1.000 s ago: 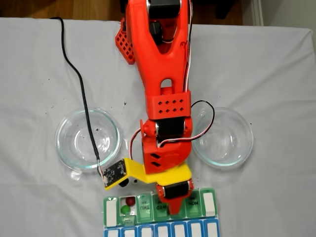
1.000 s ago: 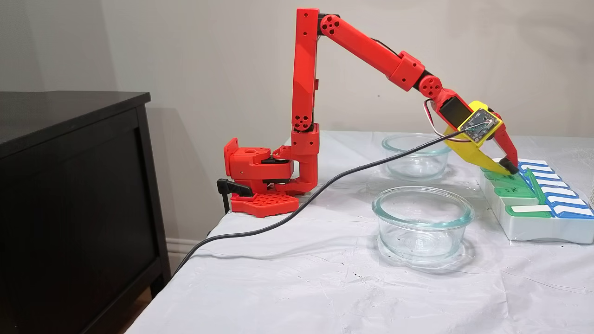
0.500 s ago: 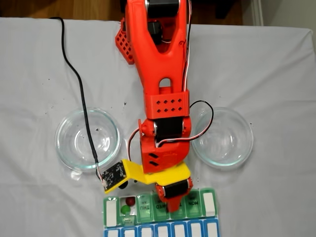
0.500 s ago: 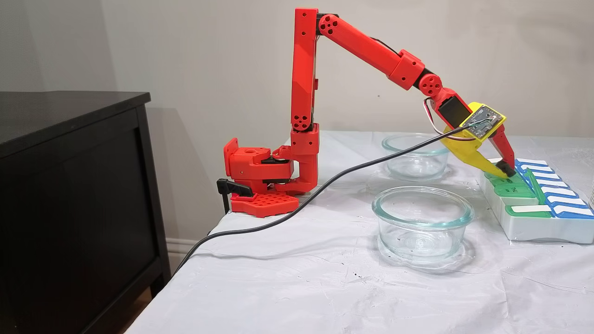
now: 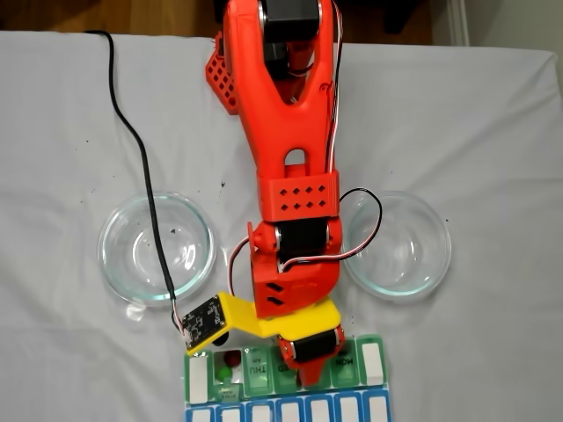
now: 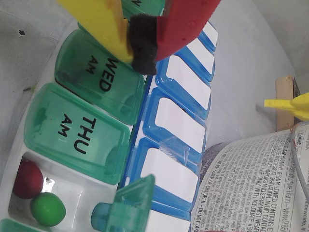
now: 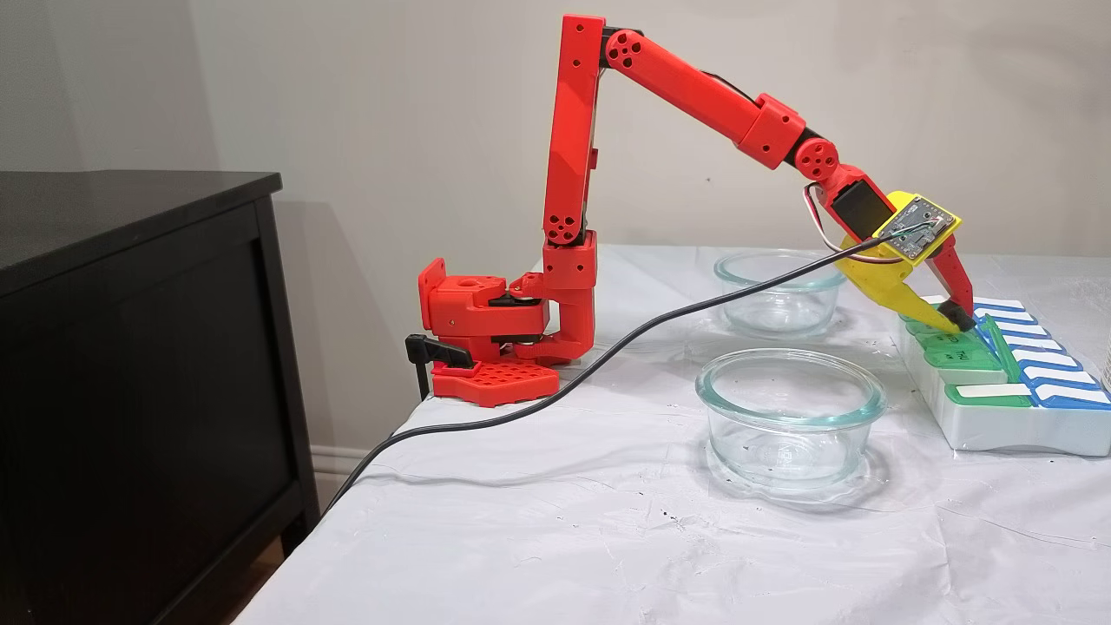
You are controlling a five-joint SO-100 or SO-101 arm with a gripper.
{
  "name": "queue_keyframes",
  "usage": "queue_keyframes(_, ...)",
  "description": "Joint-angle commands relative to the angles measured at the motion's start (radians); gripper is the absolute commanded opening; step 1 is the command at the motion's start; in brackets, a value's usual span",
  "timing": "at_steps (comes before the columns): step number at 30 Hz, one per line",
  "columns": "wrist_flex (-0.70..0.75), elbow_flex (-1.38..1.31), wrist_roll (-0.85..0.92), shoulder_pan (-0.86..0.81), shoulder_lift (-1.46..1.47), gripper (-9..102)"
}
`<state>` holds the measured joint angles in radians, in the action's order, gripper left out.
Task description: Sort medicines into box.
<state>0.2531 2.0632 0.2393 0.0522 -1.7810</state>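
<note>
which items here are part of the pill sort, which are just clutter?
Job:
- pill organizer
- red pill and green pill, both in the open compartment beside THU
- gripper, shut, at the WED lid's edge

Lying about:
- two glass bowls, no pills visible inside
- printed container
- black cable

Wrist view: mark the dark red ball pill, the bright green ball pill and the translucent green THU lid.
Dark red ball pill (image 6: 27,179), wrist view, its centre.
Bright green ball pill (image 6: 48,209), wrist view, its centre.
Translucent green THU lid (image 6: 77,131), wrist view, its lettering.
</note>
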Motion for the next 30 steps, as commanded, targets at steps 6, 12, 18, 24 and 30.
queue_keyframes(6,-0.049,-0.031,0.023,-0.04,-0.086,0)
queue_keyframes(12,-0.061,-0.034,-0.044,-0.06,-0.087,0)
queue_keyframes(18,0.06,-0.038,-0.115,-0.058,-0.087,0)
queue_keyframes(24,-0.04,0.064,0.069,-0.002,-0.156,0)
queue_keyframes(30,-0.181,0.084,0.133,0.008,-0.206,0)
